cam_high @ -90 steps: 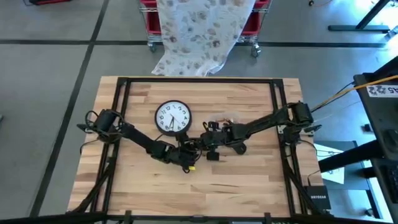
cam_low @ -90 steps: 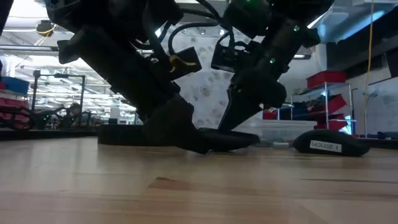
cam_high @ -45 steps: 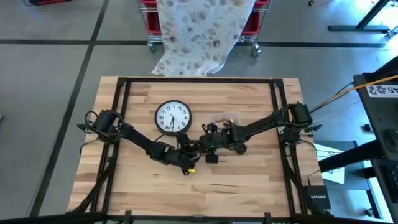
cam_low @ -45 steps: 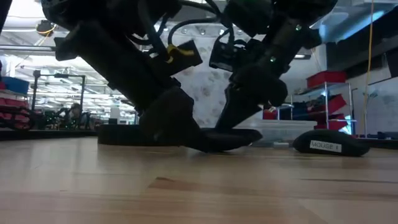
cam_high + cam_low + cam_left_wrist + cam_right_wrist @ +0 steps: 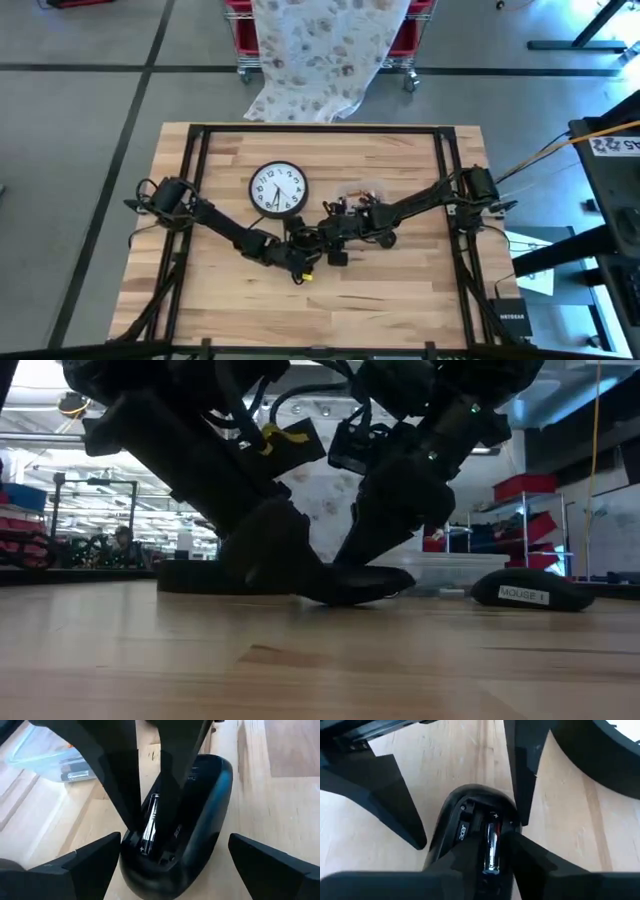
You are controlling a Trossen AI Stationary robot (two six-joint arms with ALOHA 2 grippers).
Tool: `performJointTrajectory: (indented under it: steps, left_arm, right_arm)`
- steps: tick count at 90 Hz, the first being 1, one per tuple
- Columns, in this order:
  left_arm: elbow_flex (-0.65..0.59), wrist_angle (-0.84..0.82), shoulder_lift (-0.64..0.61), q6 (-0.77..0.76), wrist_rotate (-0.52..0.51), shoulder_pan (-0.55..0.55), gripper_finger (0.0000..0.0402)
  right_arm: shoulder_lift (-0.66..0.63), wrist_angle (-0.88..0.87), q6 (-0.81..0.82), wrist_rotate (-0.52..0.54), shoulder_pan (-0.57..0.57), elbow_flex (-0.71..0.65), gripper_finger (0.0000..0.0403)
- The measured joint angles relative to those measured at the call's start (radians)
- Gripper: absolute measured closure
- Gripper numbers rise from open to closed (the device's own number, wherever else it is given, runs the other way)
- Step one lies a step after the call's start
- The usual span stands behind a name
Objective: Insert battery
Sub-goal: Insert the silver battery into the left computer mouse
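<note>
- Lying in the open bay of the mouse [image 5: 195,815], the battery [image 5: 149,825] is resting lengthwise, plus end showing.
- The left gripper [image 5: 170,865] is sitting spread wide, its fingers [image 5: 85,862] flanking the mouse's near end, one of them against its side.
- The right gripper [image 5: 492,845] is reaching down into the bay, its fingers [image 5: 177,765] straddling the battery; whether they are pinching it cannot be told.
- Both arms are meeting over the mouse [image 5: 318,243] at the table's [image 5: 400,300] middle.
- A clock [image 5: 277,188] is lying face up just beyond them.
- A clear tray [image 5: 45,757] with more batteries is sitting nearby.
- A mouse cover [image 5: 530,592] is lying apart on the wood.
</note>
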Motion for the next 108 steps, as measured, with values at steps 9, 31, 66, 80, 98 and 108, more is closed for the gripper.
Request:
performJointTrajectory:
  steps: [9, 31, 66, 80, 98, 108]
  left_arm:
    - [0.008, -0.003, 0.0, 0.014, -0.03, -0.022, 0.0047]
    - [0.035, -0.006, -0.001, 0.034, -0.016, -0.054, 0.0047]
    - [0.036, -0.061, -0.001, 0.007, 0.008, -0.019, 0.0047]
    - [0.036, -0.065, 0.0, -0.002, 0.027, -0.019, 0.0047]
    - [0.036, -0.085, 0.0, -0.024, 0.031, -0.019, 0.0047]
    - [0.038, -0.114, 0.0, -0.04, 0.037, -0.015, 0.0047]
  right_arm:
    - [0.0, -0.002, 0.009, 0.002, 0.0, 0.0, 0.0316]
    - [0.0, -0.003, 0.009, 0.006, 0.0, 0.0, 0.0322]
    - [0.0, -0.001, 0.01, 0.006, 0.0, -0.001, 0.0323]
    - [0.001, 0.009, 0.01, 0.006, 0.0, -0.001, 0.0323]
    - [0.002, 0.032, 0.01, 0.006, 0.0, -0.003, 0.0323]
    - [0.002, 0.037, 0.01, 0.006, 0.0, -0.003, 0.0323]
